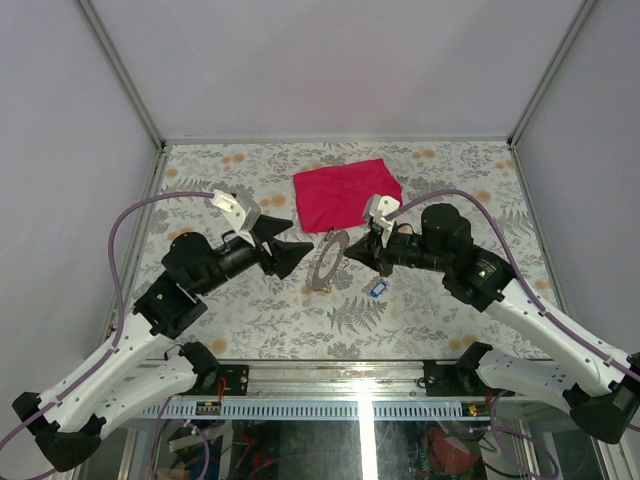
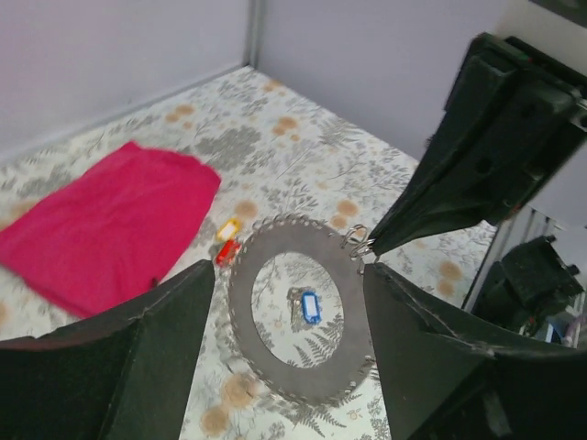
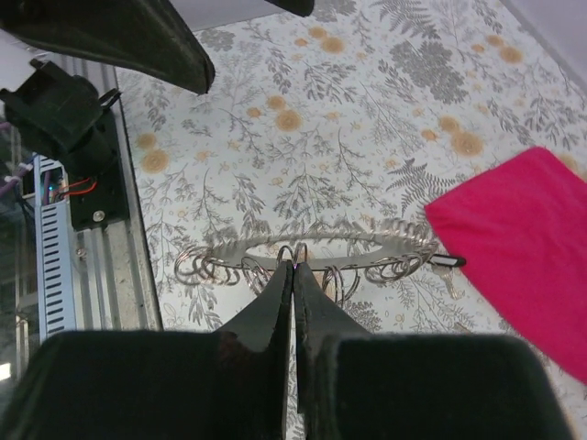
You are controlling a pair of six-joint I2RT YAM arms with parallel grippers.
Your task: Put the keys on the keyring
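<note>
Pinching the keyring (image 1: 330, 258) by its rim, the right gripper (image 3: 293, 270) held it on edge just nearside of the red cloth (image 1: 347, 192). The left gripper (image 1: 290, 243) stood spread, facing it. A firm pinch seemed wise before fetching the blue-tagged key (image 1: 376, 289), which lay farther from the cloth.

text: none readable | labels: none | numbers: none | signs: none
</note>
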